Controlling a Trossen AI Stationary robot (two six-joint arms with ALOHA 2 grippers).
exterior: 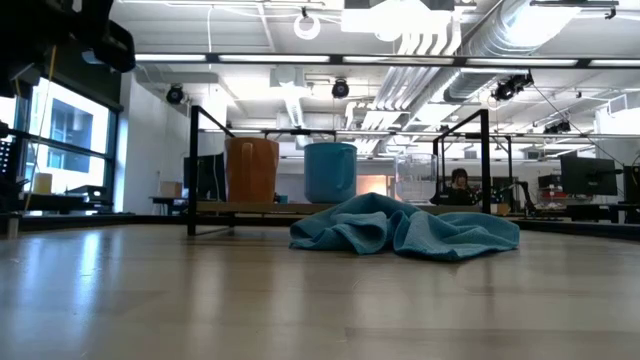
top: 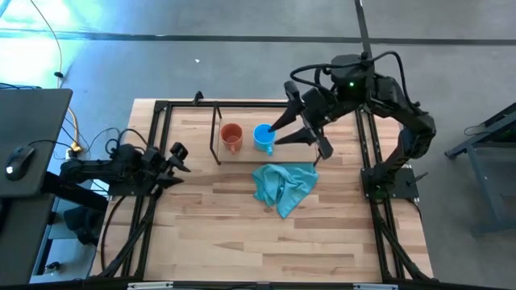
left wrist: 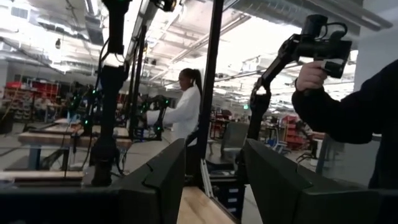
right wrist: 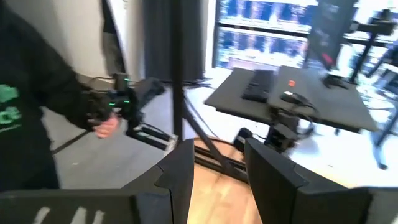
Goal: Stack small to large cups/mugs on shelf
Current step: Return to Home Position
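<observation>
Robotics lab: ceiling ducts (exterior: 440, 45), workbenches (left wrist: 53, 139)

Table (top: 242, 238) of pale wood planks, smooth, with a soft satin sheen when seen from low down. On it stands a shelf (top: 216, 137) with a thin black metal frame, matt, and a light wood board. Orange-brown mug (top: 231, 138) has a dull, matt, slightly streaked surface; blue mug (top: 263, 136) looks smooth and evenly coloured; small cup (exterior: 414, 180) is clear glass, see-through with faint glints. Teal cloth (top: 284, 187) is soft, matt and crumpled into folds. Left claw (left wrist: 213, 155) and right claw (right wrist: 217, 155) have dark, matt, plastic-looking fingers with smooth flat faces
</observation>
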